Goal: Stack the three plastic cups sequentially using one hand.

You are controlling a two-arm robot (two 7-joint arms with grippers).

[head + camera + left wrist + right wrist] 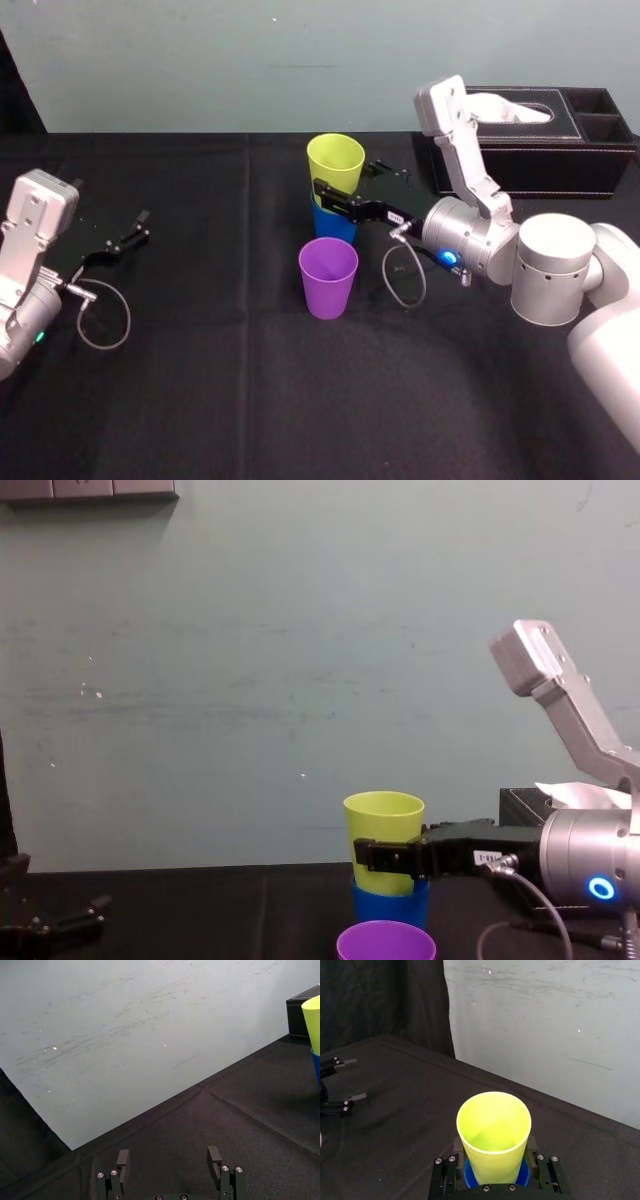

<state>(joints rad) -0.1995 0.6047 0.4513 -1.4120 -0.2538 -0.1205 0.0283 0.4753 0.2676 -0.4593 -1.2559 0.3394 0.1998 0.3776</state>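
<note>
**Topple risk at the stack**

My right gripper (342, 188) clamps the yellow-green cup (335, 158), nested in the blue cup (333, 226); the purple cup (328, 280) stands at their six o'clock. If I retreat before letting go, both could topple. Left gripper (140, 227) is parked at nine, fingers spread.

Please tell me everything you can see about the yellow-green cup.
The yellow-green cup is a smooth, tapered plastic tumbler, upright, mouth up, empty. Its lower part sits inside the blue cup on the black table. The right end effector clasps its sides just above the blue rim.
</note>
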